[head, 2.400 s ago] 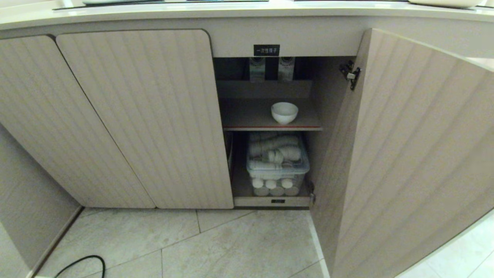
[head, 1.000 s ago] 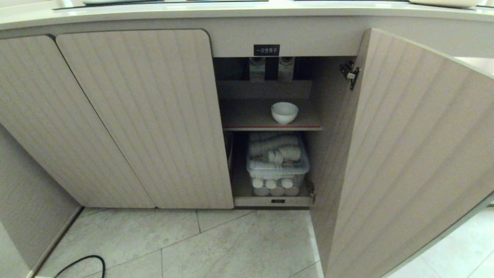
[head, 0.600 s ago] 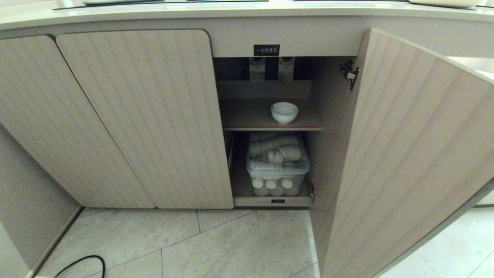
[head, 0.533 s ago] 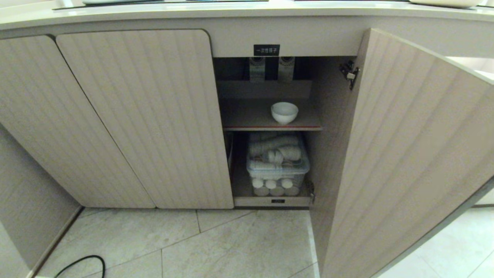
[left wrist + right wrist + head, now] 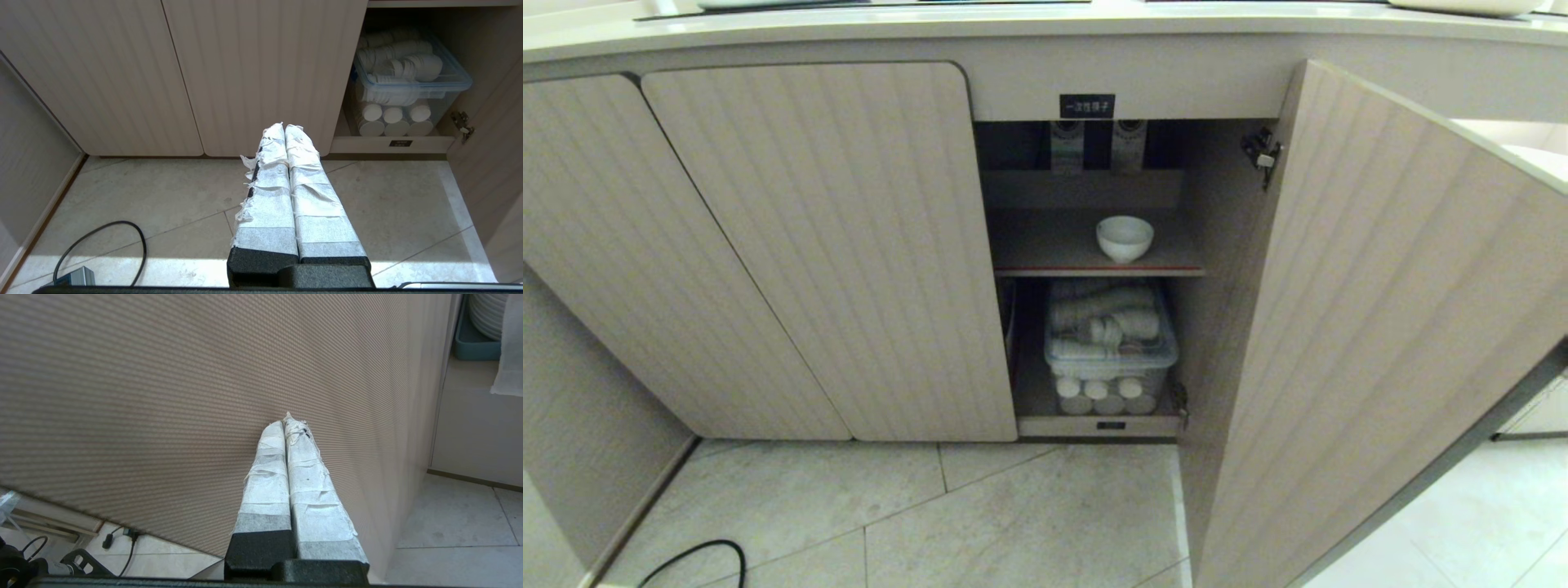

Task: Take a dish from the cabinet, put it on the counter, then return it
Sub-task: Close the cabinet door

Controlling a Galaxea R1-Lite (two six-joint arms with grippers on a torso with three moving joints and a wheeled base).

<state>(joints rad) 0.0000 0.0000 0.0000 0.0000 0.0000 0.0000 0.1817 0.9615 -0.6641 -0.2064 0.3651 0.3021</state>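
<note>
bowl (image 5: 1125,238) sat near shelf (image 5: 1045,245) front edge | right gripper (image 5: 289,424) pressed together against open door (image 5: 1380,327) | left gripper (image 5: 284,128) pressed together, parked above floor

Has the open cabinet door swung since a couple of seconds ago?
Yes. The open door has swung toward closing; its lower edge now sits nearer the bowl, which stayed put.

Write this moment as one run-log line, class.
stage: closing door | right gripper: fingers shut, tips against open cabinet door | left gripper: shut, idle above floor | white bowl: on upper shelf, untouched
</note>
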